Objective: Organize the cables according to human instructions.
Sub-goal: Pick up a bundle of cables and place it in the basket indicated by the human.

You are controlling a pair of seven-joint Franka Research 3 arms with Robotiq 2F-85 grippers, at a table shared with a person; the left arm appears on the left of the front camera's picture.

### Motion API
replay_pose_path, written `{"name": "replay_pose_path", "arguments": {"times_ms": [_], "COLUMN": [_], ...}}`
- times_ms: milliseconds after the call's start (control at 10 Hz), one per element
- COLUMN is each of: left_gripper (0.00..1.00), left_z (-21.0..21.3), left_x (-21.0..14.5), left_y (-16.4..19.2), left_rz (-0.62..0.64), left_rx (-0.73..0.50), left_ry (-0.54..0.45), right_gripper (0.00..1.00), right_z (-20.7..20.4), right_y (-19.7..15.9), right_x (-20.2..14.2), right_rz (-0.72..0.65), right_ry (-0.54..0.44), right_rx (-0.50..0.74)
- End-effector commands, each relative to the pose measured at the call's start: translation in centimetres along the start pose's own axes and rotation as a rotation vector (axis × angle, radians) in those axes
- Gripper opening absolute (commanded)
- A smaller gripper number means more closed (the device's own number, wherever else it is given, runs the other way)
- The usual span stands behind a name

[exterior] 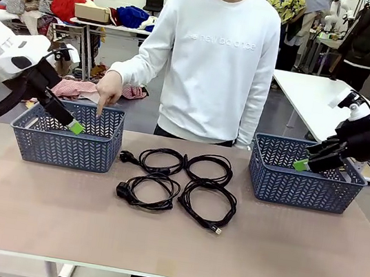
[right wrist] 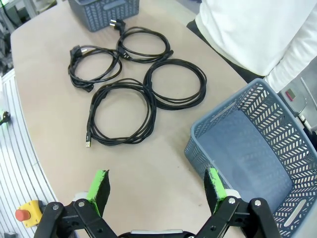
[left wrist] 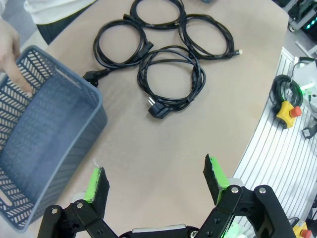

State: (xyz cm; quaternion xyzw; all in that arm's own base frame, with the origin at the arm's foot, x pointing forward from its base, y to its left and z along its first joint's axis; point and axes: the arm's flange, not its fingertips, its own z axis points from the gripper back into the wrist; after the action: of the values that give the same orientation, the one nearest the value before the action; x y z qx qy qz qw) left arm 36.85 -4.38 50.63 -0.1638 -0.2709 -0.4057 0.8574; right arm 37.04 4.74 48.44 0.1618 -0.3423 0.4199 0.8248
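Several cables lie as black coiled loops in a two-by-two cluster at mid table, among them a front-left coil with its plug (exterior: pixel 122 189) and a back-left coil with its plug (exterior: pixel 125 157). In the left wrist view the nearest coil's plug (left wrist: pixel 157 110) lies ahead of my fingers. In the right wrist view the nearest coil (right wrist: pixel 119 140) lies ahead on the left. My left gripper (exterior: pixel 75 127) (left wrist: pixel 153 181) hangs open over the left basket (exterior: pixel 64 152). My right gripper (exterior: pixel 301 165) (right wrist: pixel 156 186) hangs open over the right basket (exterior: pixel 302 191). Neither gripper holds anything.
A person stands at the far side, one hand (exterior: pixel 107 92) pointing a finger down into the left basket (left wrist: pixel 44 148). The right basket (right wrist: pixel 257 148) holds nothing. Bare tabletop spreads in front of the cables. A yellow stop button (left wrist: pixel 287 111) sits beyond the table edge.
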Motion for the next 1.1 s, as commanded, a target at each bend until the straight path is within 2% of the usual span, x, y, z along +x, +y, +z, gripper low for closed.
{"name": "replay_pose_path", "arguments": {"times_ms": [0, 200, 400, 700, 1000], "left_gripper": [1.00, 1.00, 1.00, 1.00, 1.00], "left_z": [0.0, 0.0, -1.6, -6.1, -12.0], "left_x": [-0.3, 0.0, 2.8, 7.7, 10.6], "left_y": [0.3, 0.0, -0.7, -3.0, -5.5], "left_rz": [-0.014, 0.000, -0.085, -0.275, -0.492], "left_rx": [-0.018, 0.000, 0.023, -0.022, -0.073], "left_ry": [-0.013, 0.000, 0.081, 0.229, 0.373], "right_gripper": [1.00, 1.00, 1.00, 1.00, 1.00], "right_z": [-0.1, -0.1, -0.1, -0.1, -0.1], "right_y": [-0.3, -0.3, -0.3, -0.3, -0.3], "right_x": [-0.1, -0.1, -0.1, -0.1, -0.1], "right_rz": [0.022, 0.022, 0.022, 0.022, 0.022], "right_ry": [-0.014, -0.014, -0.014, -0.014, -0.014], "right_rx": [0.011, 0.011, 0.011, 0.011, 0.011]}}
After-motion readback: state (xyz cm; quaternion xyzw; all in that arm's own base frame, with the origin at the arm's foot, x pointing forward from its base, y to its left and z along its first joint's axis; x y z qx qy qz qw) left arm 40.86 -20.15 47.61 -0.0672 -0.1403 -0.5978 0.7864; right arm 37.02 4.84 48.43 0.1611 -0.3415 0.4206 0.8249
